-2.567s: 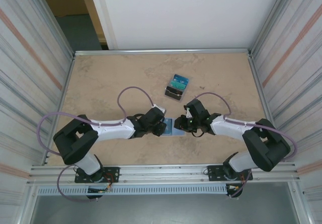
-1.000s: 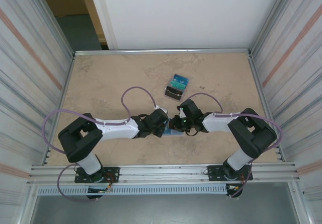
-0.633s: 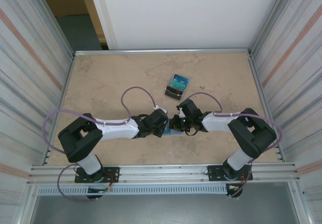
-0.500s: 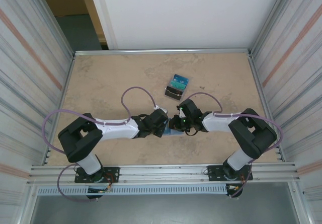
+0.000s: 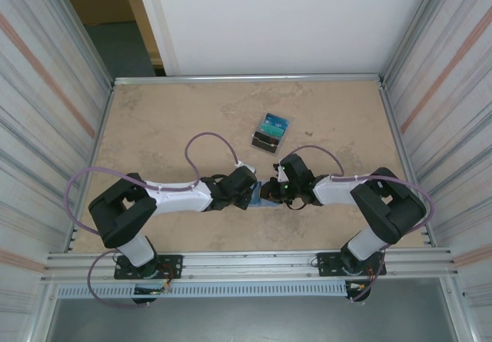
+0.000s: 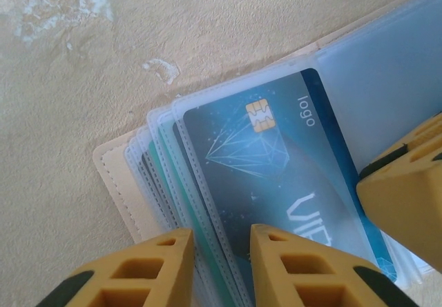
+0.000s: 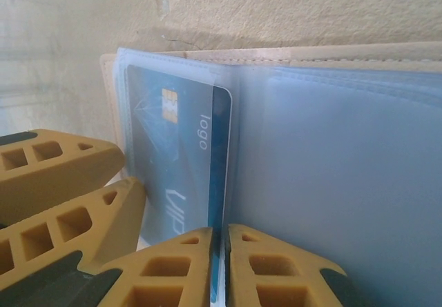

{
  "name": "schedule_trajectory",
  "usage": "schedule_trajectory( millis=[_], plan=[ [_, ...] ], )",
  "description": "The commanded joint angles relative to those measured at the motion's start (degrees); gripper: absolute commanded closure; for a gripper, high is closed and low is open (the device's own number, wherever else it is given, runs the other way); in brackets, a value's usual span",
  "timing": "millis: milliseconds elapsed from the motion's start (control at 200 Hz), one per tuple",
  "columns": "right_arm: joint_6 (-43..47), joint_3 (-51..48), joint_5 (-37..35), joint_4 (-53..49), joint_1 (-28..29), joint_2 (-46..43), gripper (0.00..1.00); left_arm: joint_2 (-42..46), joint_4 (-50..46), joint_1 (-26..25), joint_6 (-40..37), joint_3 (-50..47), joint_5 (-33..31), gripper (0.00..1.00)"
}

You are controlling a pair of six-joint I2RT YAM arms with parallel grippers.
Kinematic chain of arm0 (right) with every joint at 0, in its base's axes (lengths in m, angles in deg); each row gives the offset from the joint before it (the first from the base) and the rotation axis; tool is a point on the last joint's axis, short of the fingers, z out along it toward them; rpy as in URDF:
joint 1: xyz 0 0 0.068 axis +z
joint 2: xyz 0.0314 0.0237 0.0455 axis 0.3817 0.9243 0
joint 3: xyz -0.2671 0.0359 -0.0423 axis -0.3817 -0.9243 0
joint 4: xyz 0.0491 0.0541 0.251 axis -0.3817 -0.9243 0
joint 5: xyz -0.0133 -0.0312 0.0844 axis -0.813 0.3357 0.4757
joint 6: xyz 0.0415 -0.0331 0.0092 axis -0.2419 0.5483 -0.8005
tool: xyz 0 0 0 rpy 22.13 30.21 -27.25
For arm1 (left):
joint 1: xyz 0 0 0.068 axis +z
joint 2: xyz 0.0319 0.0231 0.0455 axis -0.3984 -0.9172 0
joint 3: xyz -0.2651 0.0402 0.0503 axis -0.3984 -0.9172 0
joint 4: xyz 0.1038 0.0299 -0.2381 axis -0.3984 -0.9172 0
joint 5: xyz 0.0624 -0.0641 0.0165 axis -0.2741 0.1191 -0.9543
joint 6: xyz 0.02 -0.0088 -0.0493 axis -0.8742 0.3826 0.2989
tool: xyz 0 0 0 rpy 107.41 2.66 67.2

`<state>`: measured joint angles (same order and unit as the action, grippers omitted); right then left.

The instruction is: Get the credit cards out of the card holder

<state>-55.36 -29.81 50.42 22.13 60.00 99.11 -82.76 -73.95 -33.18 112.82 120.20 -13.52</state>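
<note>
Close the right fingers point(image 7: 173, 272) on the blue card point(image 7: 176, 165); draw it straight out of its sleeve while the slightly parted left fingers point(image 6: 304, 269) pin the card holder point(image 6: 116, 183) down

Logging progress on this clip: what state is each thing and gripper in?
Holder: open, lying flat, sleeves fanned.
Card: inside a clear sleeve, edge not yet pinched.
Pile: loose, apart from holder.
Left gripper: on the sleeves; open or shut unclear.
Right gripper: slightly open at card's edge.
</note>
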Motion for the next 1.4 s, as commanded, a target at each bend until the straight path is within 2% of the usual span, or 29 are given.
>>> schedule_trajectory(
  millis=[0, 456, 677, 1017, 1393],
  plan=[
    [-0.98, -0.81, 1.84, 2.03, -0.14, -0.33, 0.86, -0.2, -3.22, -0.36, 0.7, -0.02, 0.48, 0.73],
    [-1.09, -0.37, 2.37, 3.48, -0.01, 0.73, 0.89, -0.33, -2.78, -0.53, 0.72, 0.11, 0.92, 0.74],
    [-1.07, -0.28, 2.15, 3.2, 0.05, 0.8, 1.0, 0.02, -2.79, -0.64, 0.85, -0.01, 0.54, 0.72],
    [0.43, 0.22, -1.6, -3.83, -0.39, -2.6, 1.0, 3.26, -4.43, -0.67, 0.98, -0.88, -2.17, 0.57],
    [2.42, 1.65, -2.86, -9.88, -1.61, -4.96, 1.0, 3.23, -5.02, -0.64, 0.48, -0.63, -2.98, 0.56]
  ],
)
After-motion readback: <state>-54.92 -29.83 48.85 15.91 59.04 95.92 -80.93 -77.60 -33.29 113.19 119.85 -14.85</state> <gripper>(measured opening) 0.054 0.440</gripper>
